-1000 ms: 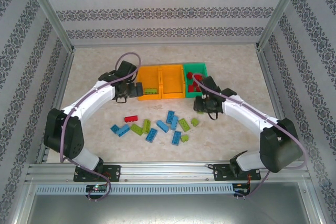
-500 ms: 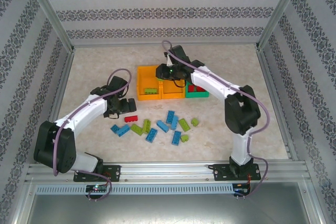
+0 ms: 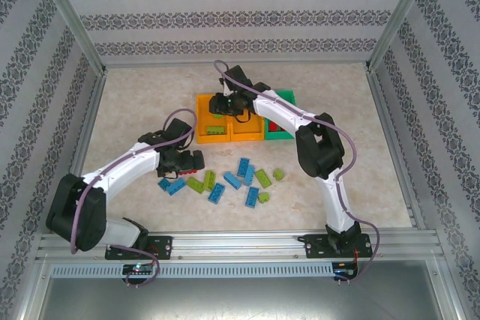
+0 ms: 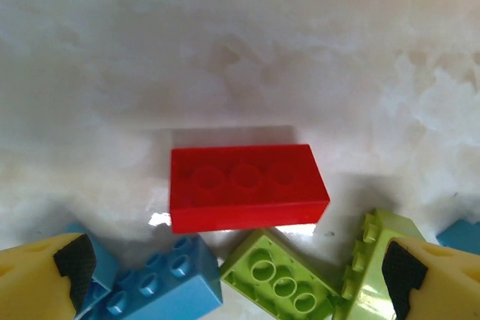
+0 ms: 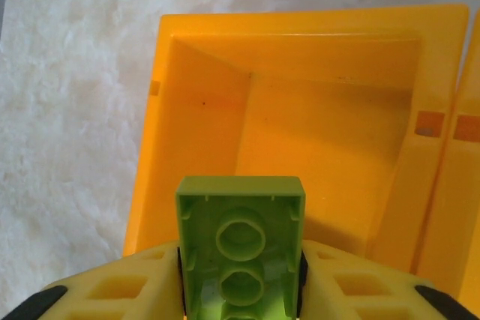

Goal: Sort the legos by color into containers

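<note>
Hovering over the leftmost orange plastic bin (image 5: 187, 133), the right gripper (image 5: 240, 294) has a lime green studded brick (image 5: 240, 230) pinched between its yellow fingers (image 5: 112, 290), pads tight on both sides, hollow underside facing the wrist camera. From above, that gripper (image 3: 225, 104) sits over the far end of the bin, and a second lime brick (image 3: 216, 130) lies inside at the near end. Next door is the middle orange bin (image 3: 246, 137), then the green bin (image 3: 281, 137) with red pieces in it, partly behind the arm. Over to the left gripper (image 4: 234, 271): spread wide, nothing between the black-tipped pads (image 4: 71, 260), low over the pale table (image 4: 225, 50). A red rectangular brick (image 4: 246, 185) lies flat just ahead of it, with a blue brick (image 4: 161, 286) and a lime green brick on its back (image 4: 281, 275) just beside its near edge. More loose blue and lime bricks (image 3: 244, 177) lie scattered mid-table
</note>
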You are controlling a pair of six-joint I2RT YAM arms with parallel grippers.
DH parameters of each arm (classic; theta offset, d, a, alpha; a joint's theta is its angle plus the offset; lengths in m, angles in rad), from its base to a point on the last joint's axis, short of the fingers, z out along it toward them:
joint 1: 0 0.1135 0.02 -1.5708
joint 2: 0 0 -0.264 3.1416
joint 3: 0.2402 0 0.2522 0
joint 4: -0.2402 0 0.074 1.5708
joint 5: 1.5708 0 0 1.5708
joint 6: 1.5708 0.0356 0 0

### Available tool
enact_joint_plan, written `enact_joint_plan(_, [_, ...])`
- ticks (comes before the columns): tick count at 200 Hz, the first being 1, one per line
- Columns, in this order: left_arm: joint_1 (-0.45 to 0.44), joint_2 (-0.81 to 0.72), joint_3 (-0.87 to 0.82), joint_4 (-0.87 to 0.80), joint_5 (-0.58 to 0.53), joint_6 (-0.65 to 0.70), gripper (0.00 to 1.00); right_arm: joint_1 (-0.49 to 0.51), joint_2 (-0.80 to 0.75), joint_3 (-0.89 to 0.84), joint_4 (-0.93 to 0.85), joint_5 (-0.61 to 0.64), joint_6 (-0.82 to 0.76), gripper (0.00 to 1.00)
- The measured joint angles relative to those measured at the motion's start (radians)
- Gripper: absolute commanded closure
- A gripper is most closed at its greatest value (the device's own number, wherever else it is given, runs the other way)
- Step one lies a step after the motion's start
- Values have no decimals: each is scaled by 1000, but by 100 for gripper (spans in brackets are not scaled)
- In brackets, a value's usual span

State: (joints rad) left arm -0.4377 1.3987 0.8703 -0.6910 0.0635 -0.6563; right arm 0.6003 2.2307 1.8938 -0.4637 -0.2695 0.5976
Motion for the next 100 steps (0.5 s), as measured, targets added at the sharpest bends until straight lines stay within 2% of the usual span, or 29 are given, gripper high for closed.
enact_joint_plan(36, [-23, 48, 3, 0, -10, -37, 1, 0, 20, 31, -13, -5, 2, 43])
enact_joint_plan(100, [-34, 89, 14, 0, -34, -57, 1, 0, -16, -20, 12, -8, -2, 34])
